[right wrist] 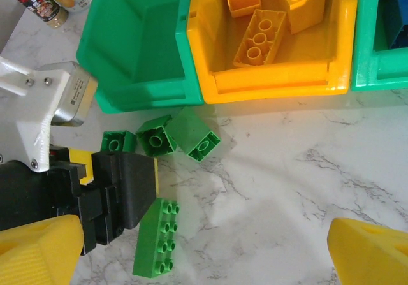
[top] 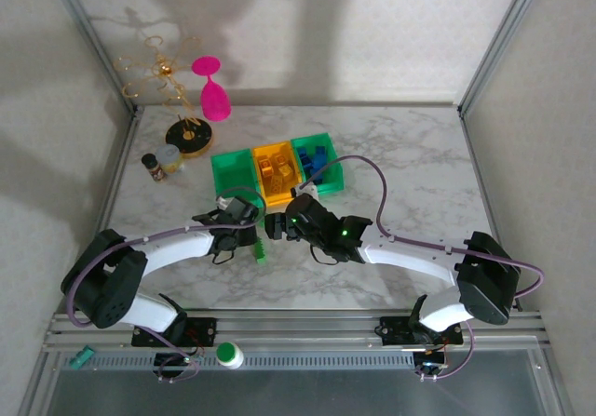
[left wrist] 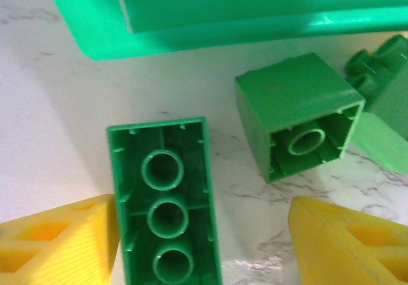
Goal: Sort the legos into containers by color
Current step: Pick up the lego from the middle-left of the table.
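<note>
Between the left gripper's [left wrist: 204,237] spread jaws, a long green plastic brick [left wrist: 164,202] (light, rigid, slick): pinch its long sides; right gripper [right wrist: 204,250] agape.

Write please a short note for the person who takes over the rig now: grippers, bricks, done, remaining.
Left gripper: open, low over a long green brick lying hollow side up, not gripped.
Right gripper: open, empty.
Done: yellow bricks in the yellow bin; blue bricks in the right green bin.
Left to do: that brick, two small green bricks and a second long green brick, all on the table; the left green bin looks empty.
</note>
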You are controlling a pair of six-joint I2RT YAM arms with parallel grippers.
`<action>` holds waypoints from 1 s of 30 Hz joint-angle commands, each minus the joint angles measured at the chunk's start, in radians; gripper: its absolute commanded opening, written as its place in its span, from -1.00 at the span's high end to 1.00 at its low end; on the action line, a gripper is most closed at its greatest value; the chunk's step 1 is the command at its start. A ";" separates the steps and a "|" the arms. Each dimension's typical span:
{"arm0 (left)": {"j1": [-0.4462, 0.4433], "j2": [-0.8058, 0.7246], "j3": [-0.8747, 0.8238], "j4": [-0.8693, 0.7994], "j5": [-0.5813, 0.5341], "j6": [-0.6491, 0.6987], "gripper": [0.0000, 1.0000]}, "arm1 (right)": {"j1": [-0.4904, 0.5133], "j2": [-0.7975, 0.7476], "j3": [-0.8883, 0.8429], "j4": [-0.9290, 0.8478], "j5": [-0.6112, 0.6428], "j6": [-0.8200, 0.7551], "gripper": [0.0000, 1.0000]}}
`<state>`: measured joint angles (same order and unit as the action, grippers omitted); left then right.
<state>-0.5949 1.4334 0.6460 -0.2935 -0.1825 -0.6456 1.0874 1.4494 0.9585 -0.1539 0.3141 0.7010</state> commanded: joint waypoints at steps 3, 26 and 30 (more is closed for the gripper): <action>0.020 0.003 0.017 -0.056 -0.077 -0.032 -0.32 | 0.013 -0.001 -0.016 -0.012 0.022 0.015 -0.97; 0.042 0.010 0.012 -0.032 -0.077 -0.022 0.37 | 0.013 -0.033 -0.032 -0.029 0.048 0.021 -0.97; 0.043 -0.030 0.007 -0.052 -0.089 -0.022 0.42 | 0.014 -0.046 -0.032 -0.029 0.043 0.019 -0.97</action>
<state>-0.5610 1.4433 0.6495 -0.3115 -0.2363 -0.6765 1.0874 1.4330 0.9417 -0.1738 0.3256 0.7044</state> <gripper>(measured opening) 0.338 0.986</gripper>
